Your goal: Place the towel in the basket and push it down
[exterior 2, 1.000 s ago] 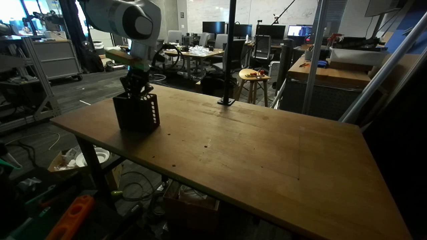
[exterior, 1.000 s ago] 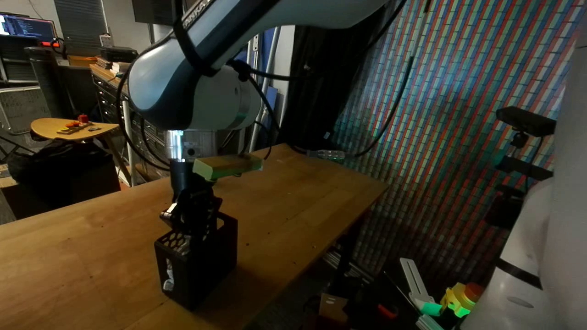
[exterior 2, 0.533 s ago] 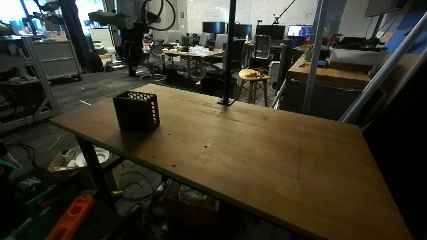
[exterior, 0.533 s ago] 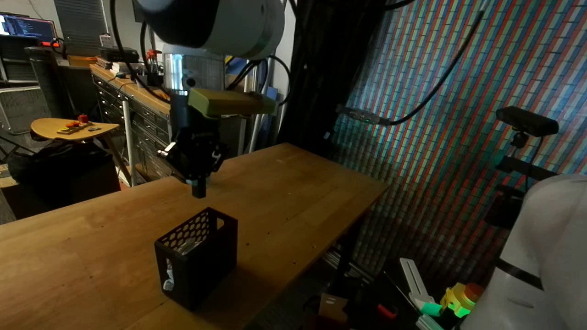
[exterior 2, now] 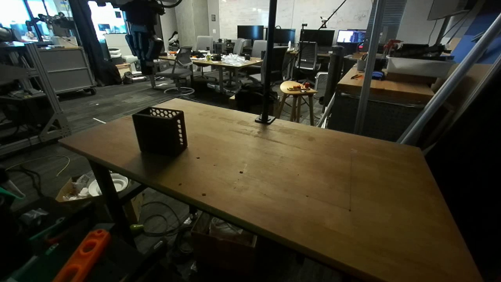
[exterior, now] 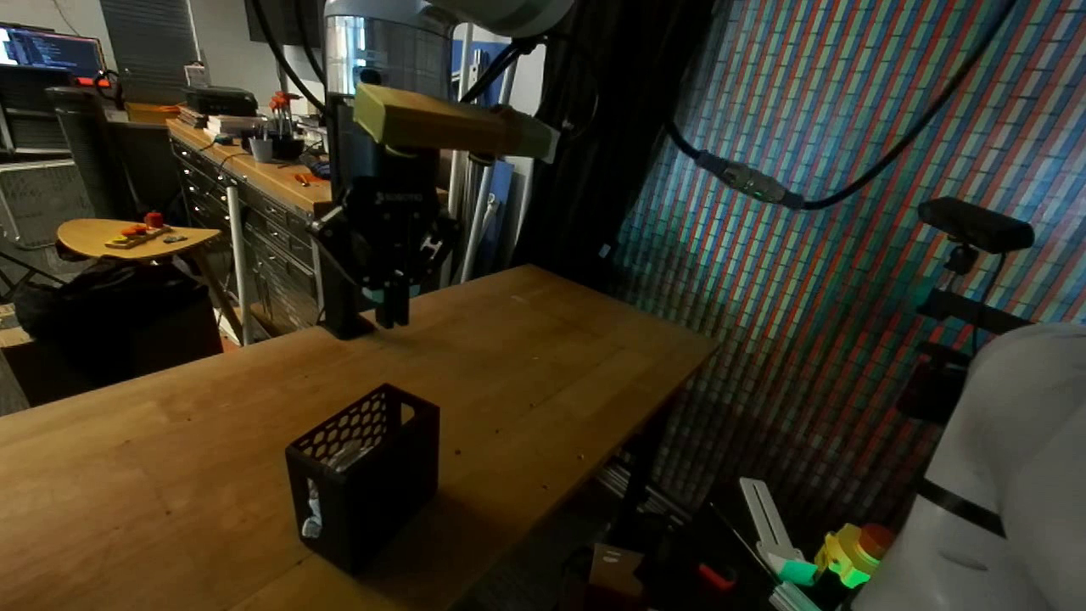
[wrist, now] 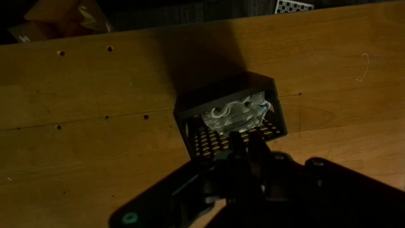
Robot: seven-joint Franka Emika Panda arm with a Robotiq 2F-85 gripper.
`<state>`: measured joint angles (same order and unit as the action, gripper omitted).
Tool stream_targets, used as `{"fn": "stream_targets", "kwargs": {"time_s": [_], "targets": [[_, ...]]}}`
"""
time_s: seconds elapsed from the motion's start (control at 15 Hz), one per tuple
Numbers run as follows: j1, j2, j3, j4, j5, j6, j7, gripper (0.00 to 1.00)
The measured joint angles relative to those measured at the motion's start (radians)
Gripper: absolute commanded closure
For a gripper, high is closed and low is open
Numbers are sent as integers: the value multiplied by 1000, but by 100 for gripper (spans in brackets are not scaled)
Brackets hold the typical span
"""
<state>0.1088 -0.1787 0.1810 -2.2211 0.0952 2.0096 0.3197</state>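
Raised since the earlier frame, the arm (exterior: 389, 58) hangs above the tabletop (exterior: 543, 356). Upright on the tabletop stands the black basket (exterior: 390, 496). The pincer (exterior: 394, 316) is positioned clear of the basket, drawn almost together with a narrow gap, holding nothing. The grey towel (wrist: 235, 121) lies crumpled inside the basket.

The tool (exterior: 393, 317) is bearing the brand ROBOTIQ on its black body; beyond it, the lit monitor (exterior: 51, 53) and whiteboard (exterior 2: 250, 14) are showing unreadable writing.
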Motion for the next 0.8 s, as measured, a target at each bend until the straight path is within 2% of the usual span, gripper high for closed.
{"fn": "stream_targets", "kwargs": {"time_s": [0.07,0.13,0.8], "targets": [[0,5,0,0,0,0,0,73],[0,13,-1,0,0,0,-1,71],[0,20,-2,0,0,0,-1,71]]}}
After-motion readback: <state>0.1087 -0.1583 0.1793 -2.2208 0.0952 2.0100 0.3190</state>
